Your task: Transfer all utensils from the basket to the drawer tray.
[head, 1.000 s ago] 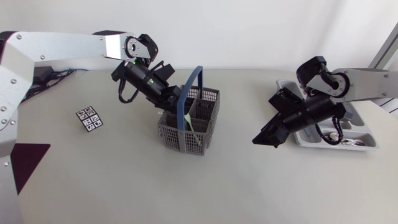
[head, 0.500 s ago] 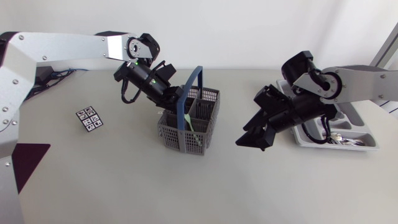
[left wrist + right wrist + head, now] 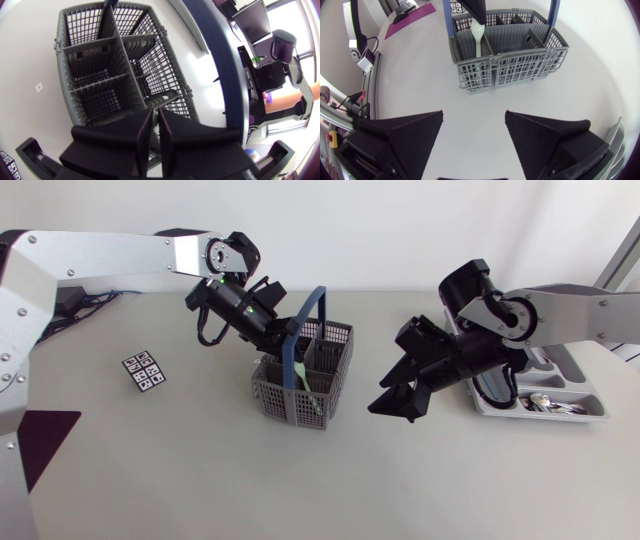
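The grey slotted basket [image 3: 285,405] with its blue handle [image 3: 318,305] stands mid-table. A pale green spoon [image 3: 477,34] stands upright in a compartment by one handle post, also visible from above [image 3: 308,386]. My left gripper [image 3: 284,340] reaches down into the basket beside that post. Its fingers [image 3: 147,135] are pressed together, and in the right wrist view their tips [image 3: 472,6] meet at the spoon's upper end. My right gripper [image 3: 393,402] hovers open and empty between basket and tray, facing the basket wall [image 3: 520,70]. The grey drawer tray [image 3: 600,412] at the right holds metal utensils [image 3: 545,402].
A small black-and-white marker card [image 3: 143,370] lies on the table left of the basket. Bare tabletop stretches in front of the basket and under my right gripper [image 3: 474,116]. The other basket compartments [image 3: 90,50] look empty in the left wrist view.
My right arm has swung left from over the tray toward the basket, staying open. My left gripper's fingers have closed inside the basket.
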